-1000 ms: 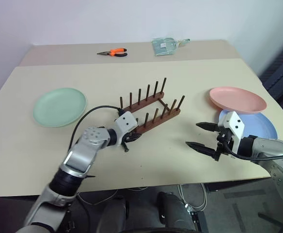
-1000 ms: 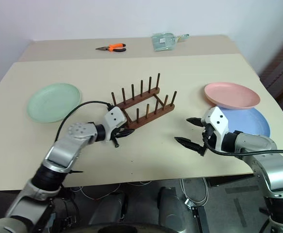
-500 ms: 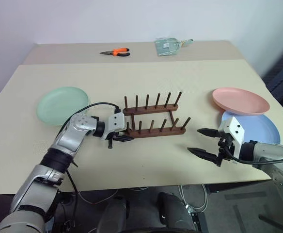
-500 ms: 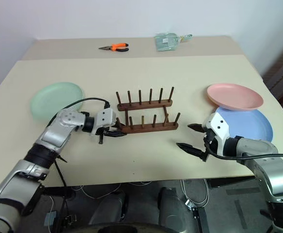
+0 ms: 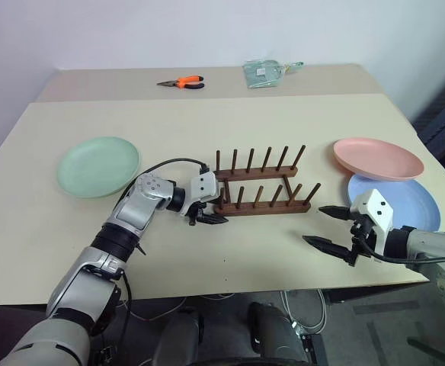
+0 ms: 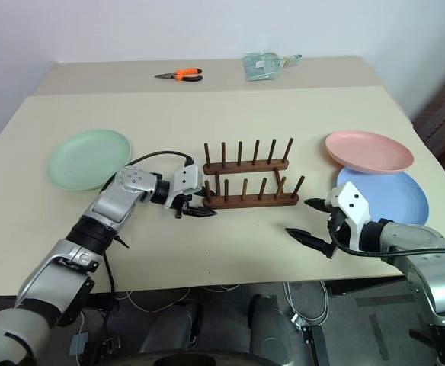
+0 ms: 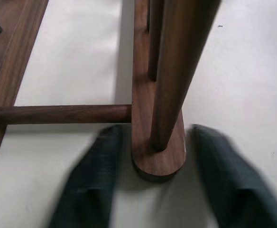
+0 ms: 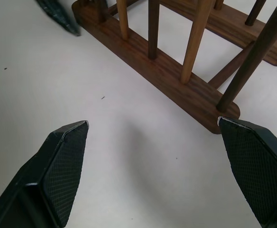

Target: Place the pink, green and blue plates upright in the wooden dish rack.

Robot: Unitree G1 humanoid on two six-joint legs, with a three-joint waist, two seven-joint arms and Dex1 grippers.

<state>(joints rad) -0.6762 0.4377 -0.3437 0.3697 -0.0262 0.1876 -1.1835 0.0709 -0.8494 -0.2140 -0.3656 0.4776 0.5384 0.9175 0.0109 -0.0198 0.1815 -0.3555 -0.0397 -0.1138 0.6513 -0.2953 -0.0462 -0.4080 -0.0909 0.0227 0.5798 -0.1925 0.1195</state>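
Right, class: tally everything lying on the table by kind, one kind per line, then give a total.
Plates: 3 – green plate, pink plate, blue plate
Wooden dish rack: 1
Orange-handled pliers: 1
Clear plastic packet: 1
Total: 6

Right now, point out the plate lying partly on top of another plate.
The pink plate: its near edge overlaps the blue plate beneath it. The green plate lies alone, flat on the table, across the wooden dish rack.
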